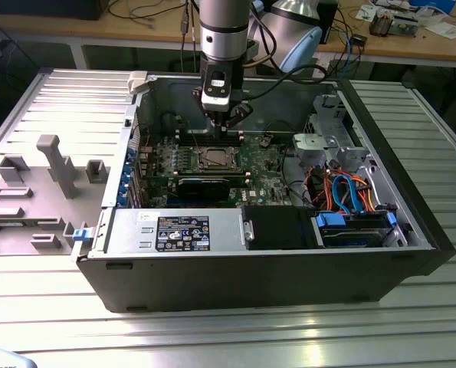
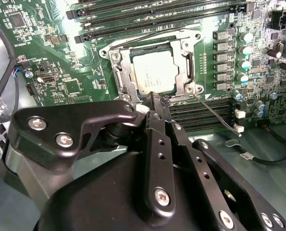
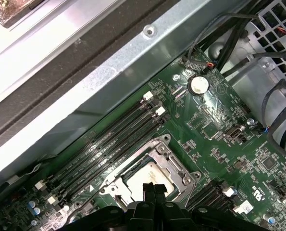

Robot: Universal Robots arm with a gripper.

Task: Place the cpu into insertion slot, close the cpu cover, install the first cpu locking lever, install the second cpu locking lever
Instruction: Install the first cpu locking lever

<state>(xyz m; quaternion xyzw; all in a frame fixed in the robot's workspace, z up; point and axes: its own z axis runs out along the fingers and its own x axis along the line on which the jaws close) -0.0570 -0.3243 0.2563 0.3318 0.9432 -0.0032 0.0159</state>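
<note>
Hanging low inside the computer case [image 1: 250, 268] over the green board [image 2: 61, 72] with the end effector [image 2: 155, 98] pinched together and gripping nothing, tips right at the rim of the insertion slot [image 2: 106, 50], cpu [image 2: 155, 72] already seated flat in that slot, cpu cover [image 2: 124, 79] lying down around it.

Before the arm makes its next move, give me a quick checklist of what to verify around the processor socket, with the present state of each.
1. Seating: dull silvery-grey square cpu lies flat in the silver-rimmed insertion slot: ok.
2. Cover: thin silvery cpu cover frame is down over the cpu: ok, it seems.
3. Latch: thin grey wire lever angles out away from the slot: not ok.
4. Latch: other wire lever hooked down: cannot tell.
5. Black tool empty, tips together by the slot's edge: ok.
</note>
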